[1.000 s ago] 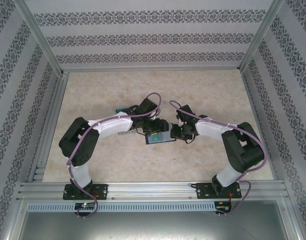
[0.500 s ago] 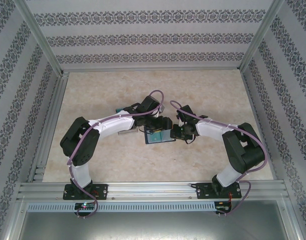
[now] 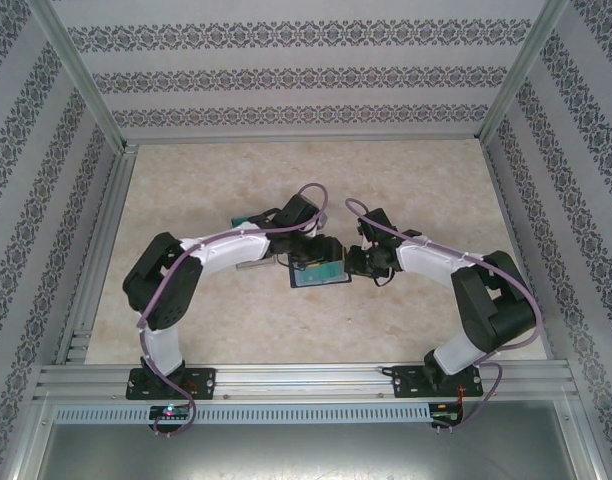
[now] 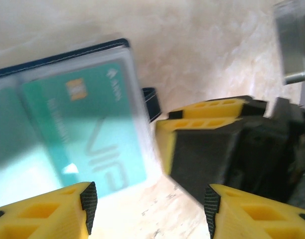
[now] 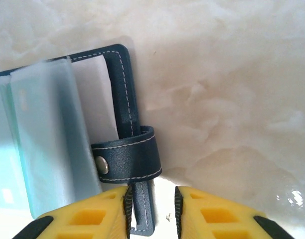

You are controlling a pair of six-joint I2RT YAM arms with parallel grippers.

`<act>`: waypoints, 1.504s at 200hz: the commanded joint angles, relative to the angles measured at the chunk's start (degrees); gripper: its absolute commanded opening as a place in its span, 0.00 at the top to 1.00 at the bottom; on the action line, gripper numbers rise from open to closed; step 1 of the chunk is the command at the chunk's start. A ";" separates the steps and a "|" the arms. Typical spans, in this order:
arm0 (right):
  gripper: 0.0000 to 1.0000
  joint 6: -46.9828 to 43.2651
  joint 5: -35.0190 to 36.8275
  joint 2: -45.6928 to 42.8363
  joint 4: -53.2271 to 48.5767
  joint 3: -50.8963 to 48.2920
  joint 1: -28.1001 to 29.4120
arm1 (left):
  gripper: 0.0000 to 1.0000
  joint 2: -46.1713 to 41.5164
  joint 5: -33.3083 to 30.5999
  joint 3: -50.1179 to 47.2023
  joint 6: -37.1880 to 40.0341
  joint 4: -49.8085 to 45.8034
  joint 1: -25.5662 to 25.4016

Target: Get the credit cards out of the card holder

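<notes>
The card holder point(image 3: 321, 274) lies open on the table between the two arms, dark navy with clear inner sleeves point(image 5: 48, 134). A teal-green credit card point(image 4: 87, 134) with a yellowish chip sits inside a sleeve. My left gripper point(image 4: 150, 206) hovers open over the card's lower right corner, with that corner and the right gripper's fingers showing between its pads. My right gripper point(image 5: 151, 204) straddles the holder's navy edge strip point(image 5: 123, 94) just below the snap tab point(image 5: 125, 157). Its left pad touches the strip and a gap shows on the right. The right gripper's yellow and black fingers point(image 4: 212, 144) appear in the left wrist view.
A teal object point(image 3: 246, 217) lies behind the left arm. A flat grey piece point(image 3: 254, 265) sits under the left forearm. Aluminium rails point(image 3: 306, 378) edge the table, and patterned walls close three sides.
Both grippers have edged a little to the right over the card holder. The holder itself has not shifted, and the card is still in its sleeve.
</notes>
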 commanded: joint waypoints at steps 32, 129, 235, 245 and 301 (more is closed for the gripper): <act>0.69 -0.16 1.44 -2.66 -2.17 2.60 -0.08 | 0.48 -8.69 -6.95 -8.88 -2.48 -2.81 2.22; 0.81 -0.69 -1.30 2.10 -2.09 5.42 3.34 | 0.57 -3.92 -2.49 -8.71 -6.96 4.21 2.84; 0.87 -0.96 -2.16 6.48 -0.17 5.08 4.04 | 0.61 -0.21 0.59 -9.62 -11.03 10.60 4.08; 0.87 -0.88 -2.22 6.57 -0.03 5.09 4.07 | 0.62 0.34 1.03 -9.61 -11.21 11.06 4.01; 0.87 -0.65 -2.27 6.49 0.06 5.09 4.41 | 0.66 2.81 2.69 -9.33 -12.33 13.22 4.06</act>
